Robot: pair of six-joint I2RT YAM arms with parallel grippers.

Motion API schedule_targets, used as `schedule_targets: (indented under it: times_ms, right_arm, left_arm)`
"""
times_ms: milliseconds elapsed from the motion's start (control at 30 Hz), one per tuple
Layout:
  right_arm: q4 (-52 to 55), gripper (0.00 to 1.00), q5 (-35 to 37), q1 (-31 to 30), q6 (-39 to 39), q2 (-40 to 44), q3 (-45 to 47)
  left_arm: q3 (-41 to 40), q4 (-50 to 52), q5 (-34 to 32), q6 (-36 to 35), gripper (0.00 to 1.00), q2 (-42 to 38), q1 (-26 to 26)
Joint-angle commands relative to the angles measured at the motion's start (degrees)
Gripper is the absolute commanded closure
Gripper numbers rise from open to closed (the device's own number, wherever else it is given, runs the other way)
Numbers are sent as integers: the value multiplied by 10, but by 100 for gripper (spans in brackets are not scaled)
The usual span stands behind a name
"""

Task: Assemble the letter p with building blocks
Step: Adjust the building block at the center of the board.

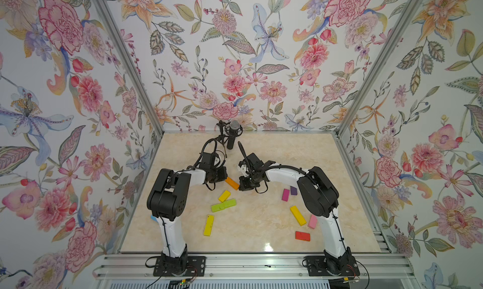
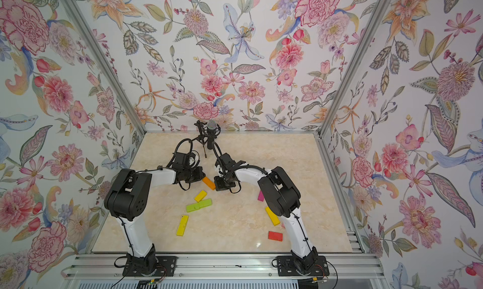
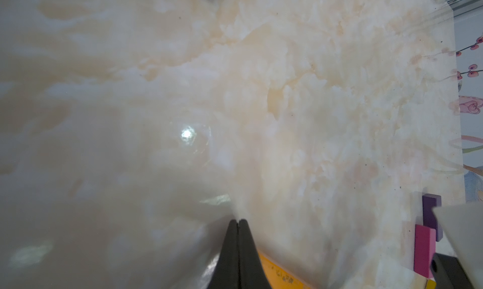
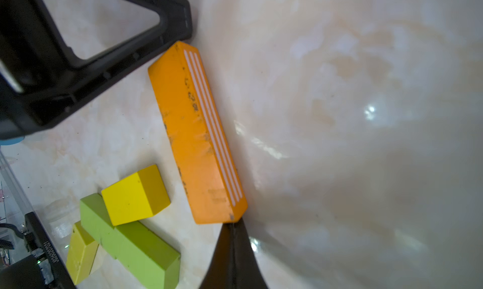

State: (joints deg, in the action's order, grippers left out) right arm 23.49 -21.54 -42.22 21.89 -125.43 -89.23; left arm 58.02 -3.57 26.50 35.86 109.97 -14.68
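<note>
Bracketing the orange block (image 1: 232,183): both pincers pressed shut, neither holding anything.

Left gripper (image 3: 237,222), fingers together, tip at the block's far-left end. Right gripper (image 4: 233,226), fingers together, tip at its near-right end. Whether either tip touches the block cannot be told. The block lies flat and diagonal at mid-table (image 1: 261,154). Just nearer: short yellow block (image 1: 224,195) beside lime green block (image 1: 223,205). Nearer still, left of centre: long yellow block (image 1: 208,225). Right side, from far to near: purple block (image 1: 293,190) just beside magenta block (image 1: 285,195); second long yellow block (image 1: 298,215) with pink block (image 1: 312,221) to its right; red block (image 1: 302,236). Microphone (image 1: 233,133) stands at the far edge, centre.
</note>
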Motion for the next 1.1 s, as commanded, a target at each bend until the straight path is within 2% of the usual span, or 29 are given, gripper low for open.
schedule_targets:
  times_ms: [0,933,1067]
  right_arm:
    - [7,100,-3,4,-1,-21,-14]
    - [11,100,0,10,0,-56,-49]
    - [10,100,3,11,0,-55,-47]
  left_arm:
    - [-42,9,3,8,97,-23,-10]
    - [-166,-48,-18,64,98,-94,-43]
    - [-171,-42,-56,66,91,-107,-43]
